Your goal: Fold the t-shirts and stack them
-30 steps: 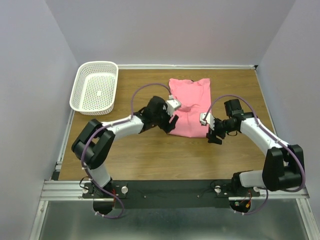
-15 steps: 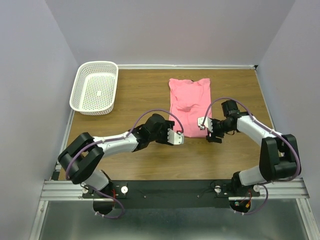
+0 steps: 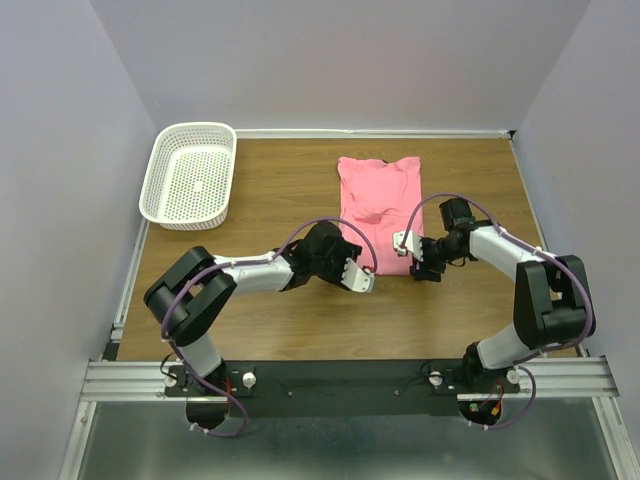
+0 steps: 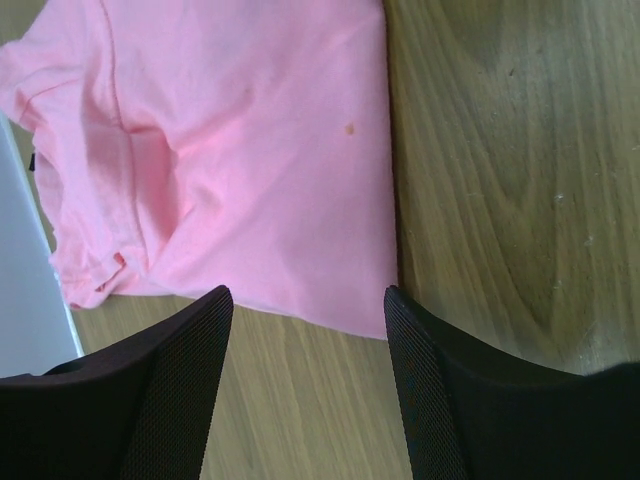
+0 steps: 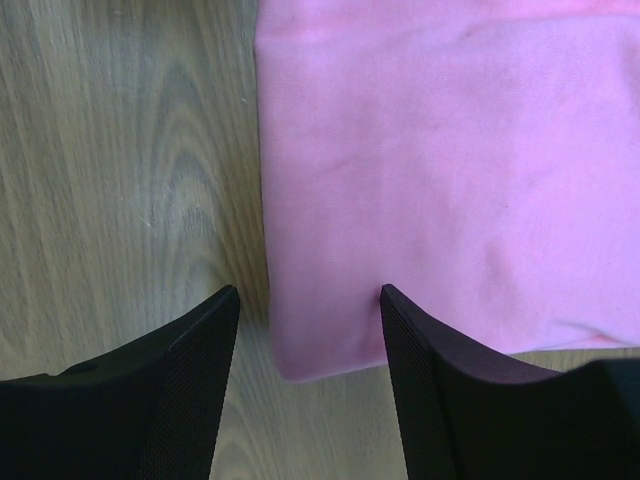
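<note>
Basket (image 3: 195, 180): sits at the far left corner of the table (image 3: 270, 190), well apart from the work. It poses no hazard now.

Left gripper (image 3: 358, 277): jaws stand well apart and hold nothing. It hangs low over the near left corner of the t-shirt (image 3: 380, 200), with bare wood under one finger and cloth under the other. If it closes from here it may catch only the top layer, and the fold will then peel open on the lift. It could also press its tips into the wood and miss the cloth altogether.

T-shirt: lies flat on the table, folded into a long narrow strip, with its near edge between the two grippers. The fabric looks thin and soft, so a shallow pinch will likely slip, and an uneven pull will likely skew the strip.

Right gripper (image 3: 415, 262): jaws are apart and empty, straddling the near right corner. The same risks of a single-layer catch or a scrape apply here. The two wrists are also near each other, so a careless inward move could knock them together.

Timing: if one side lifts before the other, the t-shirt twists and the next fold lands crooked.
</note>
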`<state>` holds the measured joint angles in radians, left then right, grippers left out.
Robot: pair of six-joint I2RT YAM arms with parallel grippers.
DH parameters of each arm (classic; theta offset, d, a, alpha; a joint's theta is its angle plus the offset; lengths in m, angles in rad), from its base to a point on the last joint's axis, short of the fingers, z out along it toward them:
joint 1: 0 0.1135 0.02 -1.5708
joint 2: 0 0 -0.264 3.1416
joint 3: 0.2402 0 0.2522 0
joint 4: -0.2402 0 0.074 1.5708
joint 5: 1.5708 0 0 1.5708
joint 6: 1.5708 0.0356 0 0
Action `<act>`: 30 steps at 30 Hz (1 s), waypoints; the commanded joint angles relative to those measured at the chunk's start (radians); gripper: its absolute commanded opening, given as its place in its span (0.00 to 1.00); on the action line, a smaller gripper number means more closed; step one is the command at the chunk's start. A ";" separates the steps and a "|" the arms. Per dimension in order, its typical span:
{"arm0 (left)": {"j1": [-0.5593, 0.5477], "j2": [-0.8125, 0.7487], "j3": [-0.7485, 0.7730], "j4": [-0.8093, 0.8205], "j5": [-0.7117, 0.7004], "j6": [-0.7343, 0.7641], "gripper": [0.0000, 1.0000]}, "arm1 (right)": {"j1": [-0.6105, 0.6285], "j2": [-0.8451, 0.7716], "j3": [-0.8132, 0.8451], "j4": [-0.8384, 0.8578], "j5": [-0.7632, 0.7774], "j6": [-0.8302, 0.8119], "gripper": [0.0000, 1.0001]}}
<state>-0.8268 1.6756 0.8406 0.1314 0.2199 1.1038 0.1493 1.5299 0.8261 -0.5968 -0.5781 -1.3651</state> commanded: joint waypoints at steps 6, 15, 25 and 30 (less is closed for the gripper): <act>-0.008 0.015 0.028 -0.107 0.059 0.042 0.70 | 0.001 -0.001 0.031 0.014 0.011 0.035 0.65; -0.012 0.124 0.097 -0.150 -0.034 0.010 0.64 | -0.043 -0.059 0.068 -0.007 -0.028 0.110 0.68; -0.012 0.105 0.060 -0.090 -0.067 -0.009 0.00 | -0.059 -0.103 -0.039 -0.129 -0.080 -0.128 0.69; -0.014 0.078 0.046 -0.101 -0.022 -0.013 0.00 | -0.040 -0.047 -0.047 -0.123 -0.046 -0.138 0.68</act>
<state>-0.8352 1.7889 0.9092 0.0570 0.1669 1.1042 0.0998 1.4448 0.7883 -0.6853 -0.6136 -1.4490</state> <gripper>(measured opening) 0.013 0.687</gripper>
